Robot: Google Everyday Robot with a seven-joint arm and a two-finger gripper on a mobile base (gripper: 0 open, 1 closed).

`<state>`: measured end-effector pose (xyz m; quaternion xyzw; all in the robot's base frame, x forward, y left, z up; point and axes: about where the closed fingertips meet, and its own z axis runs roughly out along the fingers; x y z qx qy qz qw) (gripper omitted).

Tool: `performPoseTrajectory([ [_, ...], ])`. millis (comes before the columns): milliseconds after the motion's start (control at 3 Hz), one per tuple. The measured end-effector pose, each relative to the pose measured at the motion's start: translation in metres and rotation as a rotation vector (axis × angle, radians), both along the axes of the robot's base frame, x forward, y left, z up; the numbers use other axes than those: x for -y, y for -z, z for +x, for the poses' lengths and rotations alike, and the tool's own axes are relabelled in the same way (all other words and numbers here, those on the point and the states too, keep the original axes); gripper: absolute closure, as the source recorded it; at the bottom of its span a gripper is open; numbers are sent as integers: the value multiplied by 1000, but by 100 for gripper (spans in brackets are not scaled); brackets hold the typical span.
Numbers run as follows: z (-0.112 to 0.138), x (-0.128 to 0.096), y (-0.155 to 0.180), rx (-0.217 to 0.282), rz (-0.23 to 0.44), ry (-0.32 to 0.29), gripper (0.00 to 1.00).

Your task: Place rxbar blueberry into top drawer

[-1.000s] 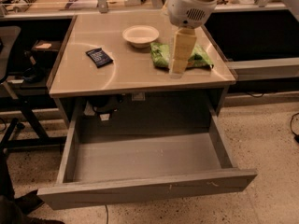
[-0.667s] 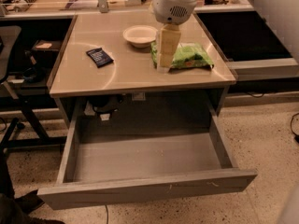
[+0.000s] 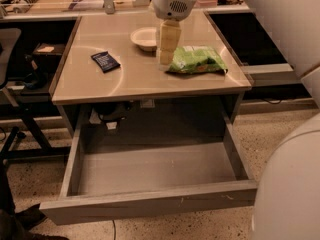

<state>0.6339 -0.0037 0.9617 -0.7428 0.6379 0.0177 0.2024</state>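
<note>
rxbar blueberry (image 3: 105, 61): near bench L edge; likely light, slick; best pinched across width.
gripper (image 3: 165, 61): over bench ctr; grip state can't be told.
top drawer (image 3: 150, 204): open.

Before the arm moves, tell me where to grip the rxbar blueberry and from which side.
Pinch the rxbar blueberry across its narrow width, mid-length, from straight above: it lies flat and diagonal on the table. The gripper hangs apart from it, beside the green bag.

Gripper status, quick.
Gripper: above the table, between the white bowl and the green bag; open or closed cannot be told. The rxbar blueberry lies on the table, apart from it.
</note>
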Motion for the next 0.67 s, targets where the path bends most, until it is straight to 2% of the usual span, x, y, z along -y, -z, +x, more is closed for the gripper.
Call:
performPoseTrajectory([
  [333, 9, -11, 8, 13, 49, -26, 0],
  [667, 32, -33, 19, 7, 76, -82, 0],
])
